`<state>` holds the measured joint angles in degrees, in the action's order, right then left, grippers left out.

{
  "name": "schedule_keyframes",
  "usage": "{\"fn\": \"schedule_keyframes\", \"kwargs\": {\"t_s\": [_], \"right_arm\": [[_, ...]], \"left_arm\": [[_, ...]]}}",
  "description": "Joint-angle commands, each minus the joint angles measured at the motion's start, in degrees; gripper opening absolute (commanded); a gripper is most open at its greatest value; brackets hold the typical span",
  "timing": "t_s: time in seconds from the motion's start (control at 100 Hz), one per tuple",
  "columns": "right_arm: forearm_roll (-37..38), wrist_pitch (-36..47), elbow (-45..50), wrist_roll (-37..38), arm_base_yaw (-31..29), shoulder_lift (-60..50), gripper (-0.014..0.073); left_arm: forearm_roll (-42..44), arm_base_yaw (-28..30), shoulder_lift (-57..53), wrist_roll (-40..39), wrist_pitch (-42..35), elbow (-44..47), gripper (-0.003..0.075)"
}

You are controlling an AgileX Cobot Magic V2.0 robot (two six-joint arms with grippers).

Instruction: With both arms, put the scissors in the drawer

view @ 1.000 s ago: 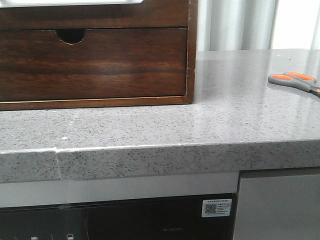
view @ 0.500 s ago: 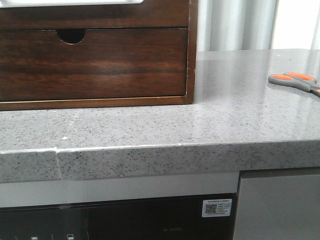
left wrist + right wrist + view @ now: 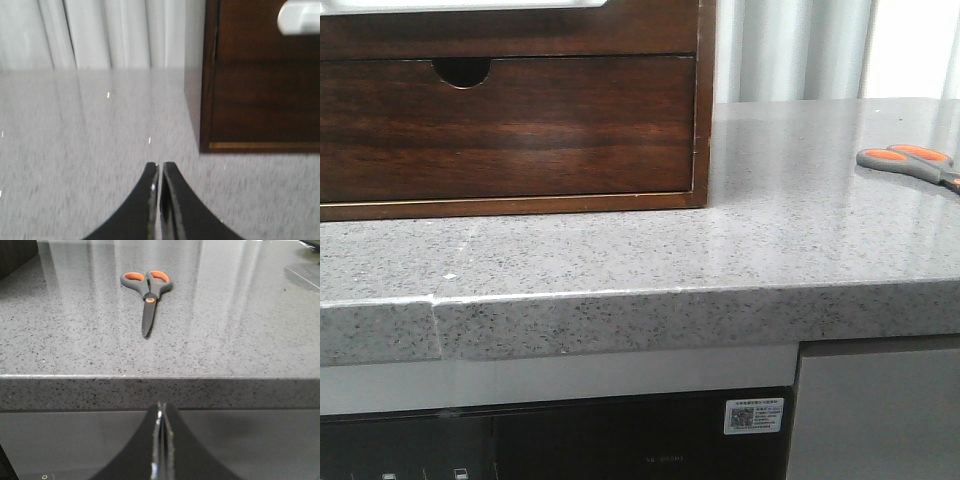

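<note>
The scissors (image 3: 910,162), with grey handles and orange-lined loops, lie closed on the grey speckled counter (image 3: 720,250) at the far right. In the right wrist view the scissors (image 3: 146,290) lie ahead of my right gripper (image 3: 161,405), loops pointing away. That gripper is shut, empty and level with the counter's front edge. The drawer (image 3: 510,30) is the plain upper front of the dark wooden cabinet, with a pale strip at its top. My left gripper (image 3: 160,165) is shut and empty over the counter, near the cabinet's corner (image 3: 207,145). Neither arm shows in the front view.
A lower drawer with a half-round notch (image 3: 462,70) sits under the plain one. A white rounded part (image 3: 300,17) shows on the cabinet in the left wrist view. Pale curtains (image 3: 790,50) hang behind the counter. A dark appliance front (image 3: 570,440) is below the counter edge.
</note>
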<state>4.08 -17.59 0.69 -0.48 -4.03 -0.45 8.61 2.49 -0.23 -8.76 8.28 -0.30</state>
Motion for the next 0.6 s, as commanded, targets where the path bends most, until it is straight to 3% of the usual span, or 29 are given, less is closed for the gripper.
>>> {"fn": "schedule_keyframes", "kwargs": {"t_s": [0.0, 0.28, 0.59], "right_arm": [[0.77, 5.18, 1.76, -0.3, -0.29, -1.6, -0.0066], [0.6, 8.68, 1.76, -0.3, -0.29, -1.6, -0.0066], [0.07, 20.51, 1.76, -0.3, -0.29, -1.6, -0.0066]], "left_arm": [[-0.28, -0.1, -1.97, -0.16, -0.09, 1.18, -0.0019], [-5.84, -0.1, -1.97, -0.27, -1.75, 1.18, -0.0019], [-6.46, -0.1, -1.97, -0.27, -17.81, 1.18, -0.0019]]}}
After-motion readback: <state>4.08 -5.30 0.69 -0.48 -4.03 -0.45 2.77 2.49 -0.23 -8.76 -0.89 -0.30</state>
